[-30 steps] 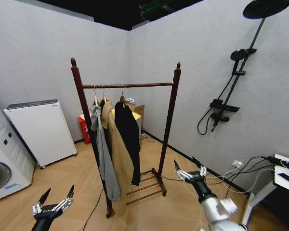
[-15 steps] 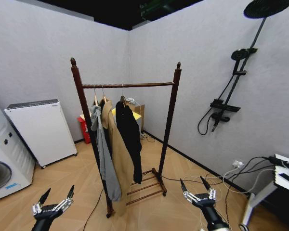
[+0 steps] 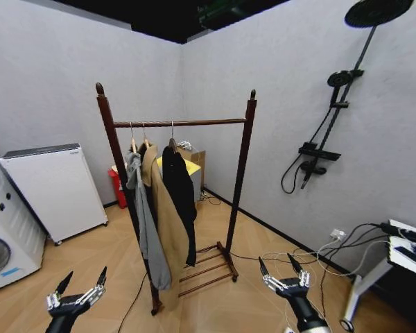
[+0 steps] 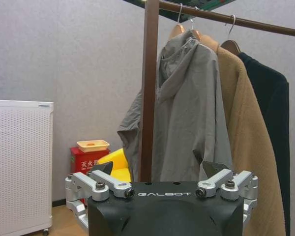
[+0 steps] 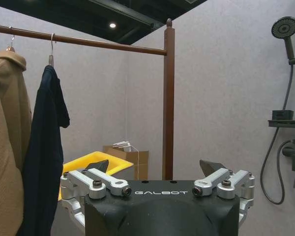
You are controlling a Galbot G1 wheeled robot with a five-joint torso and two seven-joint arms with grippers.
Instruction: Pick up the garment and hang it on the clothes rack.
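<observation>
The garment [image 3: 179, 198], a long black coat on a wooden hanger, hangs on the top bar of the clothes rack [image 3: 244, 159], beside a tan coat [image 3: 166, 229] and a grey hooded coat [image 3: 145, 236]. My left gripper [image 3: 85, 272] is low at the front left, open and empty, short of the rack's left post. Low at the front right, my right gripper [image 3: 274, 259] is also open and empty. From the left wrist, the open left gripper [image 4: 156, 167] faces the grey coat [image 4: 187, 108]. The right gripper [image 5: 154, 163] faces the garment [image 5: 44, 157] and the rack post [image 5: 168, 98].
A white appliance [image 3: 55, 187] and a washing machine [image 3: 0, 243] stand at the left. A red box [image 3: 120, 184] and a yellow bin [image 3: 191, 166] sit behind the rack. A shower fixture [image 3: 326, 146] is on the right wall. Cables [image 3: 326, 253] lie on the floor by a table leg [image 3: 357, 295].
My right gripper has dropped from a raised reach near the rack's base to low at the front. The whole picture shifted slightly, so the camera moved. The coats hang as before.
</observation>
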